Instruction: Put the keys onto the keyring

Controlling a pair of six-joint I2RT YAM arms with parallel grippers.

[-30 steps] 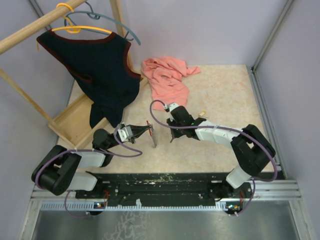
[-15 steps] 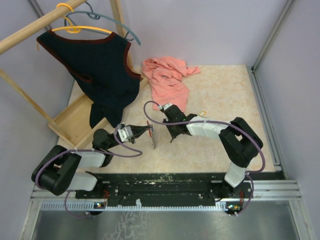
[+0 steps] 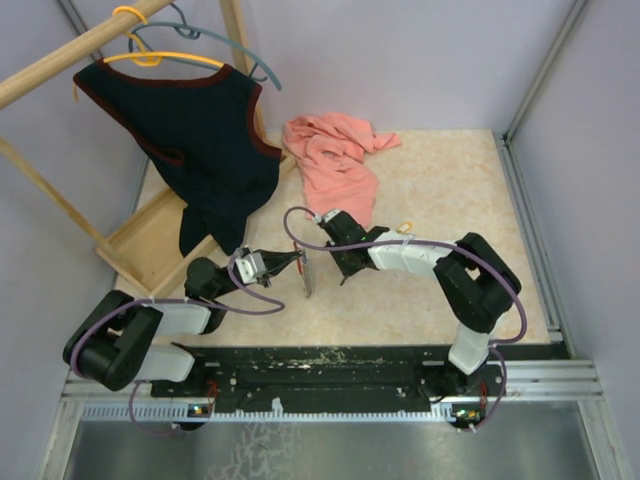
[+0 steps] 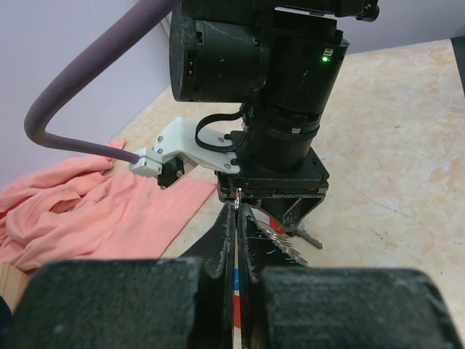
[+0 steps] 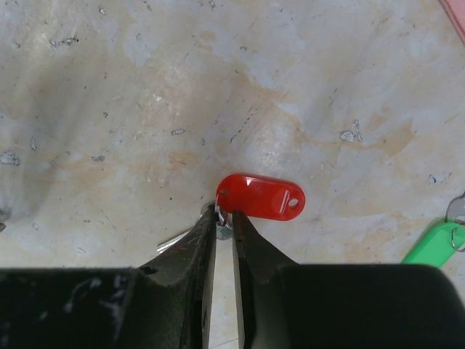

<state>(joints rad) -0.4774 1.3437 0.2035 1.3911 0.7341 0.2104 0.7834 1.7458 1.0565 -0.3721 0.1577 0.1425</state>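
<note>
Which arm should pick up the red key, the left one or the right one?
Right. The right gripper hangs directly over the red key, with its tips at the key's end. The left gripper is shut on the keyring, so it is busy.

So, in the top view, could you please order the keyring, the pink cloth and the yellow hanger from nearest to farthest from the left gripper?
1. Keyring, held in the left gripper.
2. Pink cloth, behind it, slightly right.
3. Yellow hanger, far back-left corner.
</note>
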